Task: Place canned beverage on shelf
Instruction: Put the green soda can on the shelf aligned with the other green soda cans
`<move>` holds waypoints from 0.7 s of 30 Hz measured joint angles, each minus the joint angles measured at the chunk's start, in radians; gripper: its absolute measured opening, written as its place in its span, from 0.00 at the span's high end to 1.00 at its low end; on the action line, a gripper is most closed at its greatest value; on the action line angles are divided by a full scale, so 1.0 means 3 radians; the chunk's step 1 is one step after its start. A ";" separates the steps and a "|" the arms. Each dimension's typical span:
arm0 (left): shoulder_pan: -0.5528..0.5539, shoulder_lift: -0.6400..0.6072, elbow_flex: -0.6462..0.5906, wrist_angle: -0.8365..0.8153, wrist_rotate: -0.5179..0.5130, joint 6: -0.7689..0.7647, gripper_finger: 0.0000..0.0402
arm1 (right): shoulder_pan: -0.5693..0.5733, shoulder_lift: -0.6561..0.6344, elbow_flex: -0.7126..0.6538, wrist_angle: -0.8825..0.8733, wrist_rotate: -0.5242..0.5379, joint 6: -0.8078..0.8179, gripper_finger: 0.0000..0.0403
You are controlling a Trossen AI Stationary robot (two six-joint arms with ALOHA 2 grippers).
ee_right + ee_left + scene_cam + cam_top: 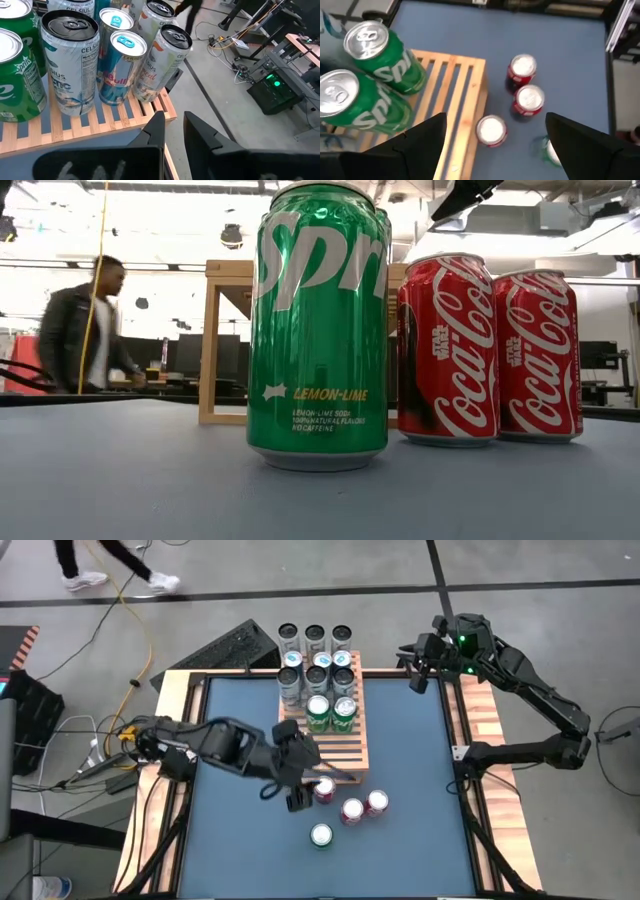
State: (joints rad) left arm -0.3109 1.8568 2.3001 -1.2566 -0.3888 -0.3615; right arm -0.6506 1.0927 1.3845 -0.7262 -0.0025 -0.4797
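Left tool (308, 783) above red can (324, 790)

High view: straight down over whole surface (400, 760). Low view: surface level, close behind the green can (318, 330). Wrist views share the shelf (455, 90).

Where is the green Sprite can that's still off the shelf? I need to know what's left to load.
In the high view, the green Sprite can stands alone on the blue tabletop, at the near side, just below the three red Coca-Cola cans and clear of the shelf.

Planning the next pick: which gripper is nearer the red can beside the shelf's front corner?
Left. The left gripper, open, hovers just beside the red can; the right gripper waits past the shelf's far end.
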 joint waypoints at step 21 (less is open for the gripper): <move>-0.0616 0.0562 -0.0222 0.0380 -0.0543 -0.0608 0.19 | 0.0009 0.0164 -0.0001 -0.0098 -0.0104 0.0000 0.84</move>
State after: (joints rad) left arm -0.4958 2.0254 2.2333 -1.1426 -0.5519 -0.5439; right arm -0.6479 1.1420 1.3842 -0.7556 -0.0337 -0.4797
